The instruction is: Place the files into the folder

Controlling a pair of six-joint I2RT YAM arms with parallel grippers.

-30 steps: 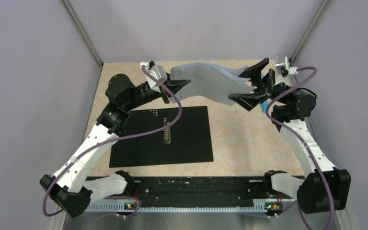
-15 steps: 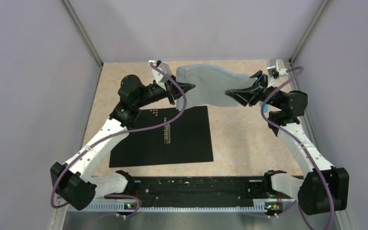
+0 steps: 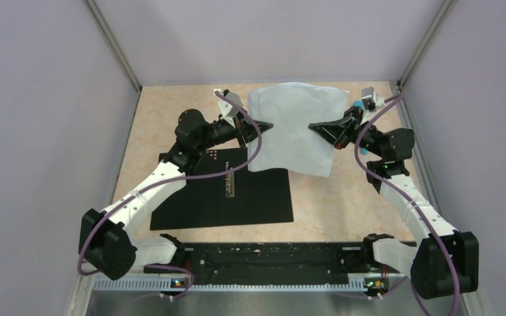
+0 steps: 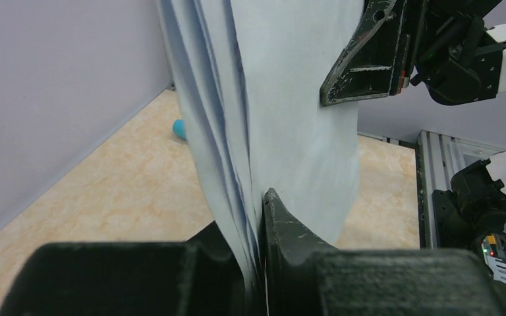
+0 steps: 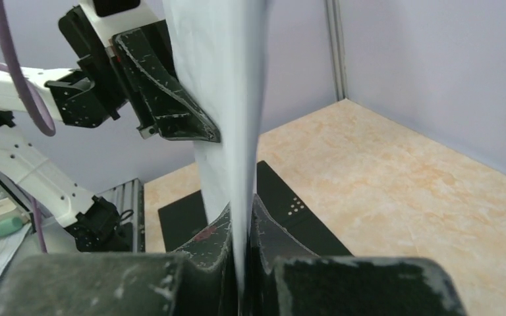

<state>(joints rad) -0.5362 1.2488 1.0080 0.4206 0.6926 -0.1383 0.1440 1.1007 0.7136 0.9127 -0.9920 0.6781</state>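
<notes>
The files [image 3: 291, 118] are a stack of pale sheets held up above the back middle of the table, stretched between both grippers. My left gripper [image 3: 267, 125] is shut on their left edge; in its wrist view the left gripper [image 4: 253, 220] pinches several layers of the files [image 4: 283, 99]. On the right edge my right gripper [image 3: 313, 126] is shut, and in its wrist view the right gripper [image 5: 240, 220] clamps the files [image 5: 224, 66]. The folder [image 3: 224, 194] lies open and flat, black side up, below and left of the sheets; the folder [image 5: 283, 197] also shows under them.
A thick blue tube-like thing lies on the tan table near the back right wall, beside the right arm [image 3: 395, 148]. Purple walls close in the left, right and back sides. A black rail [image 3: 263, 260] runs along the near edge between the arm bases.
My right gripper was open beside the sheets and has shut on their right edge. Both arms have drawn inward and nearer, and the crumpled sheets now hang flatter over the folder's far corner.
</notes>
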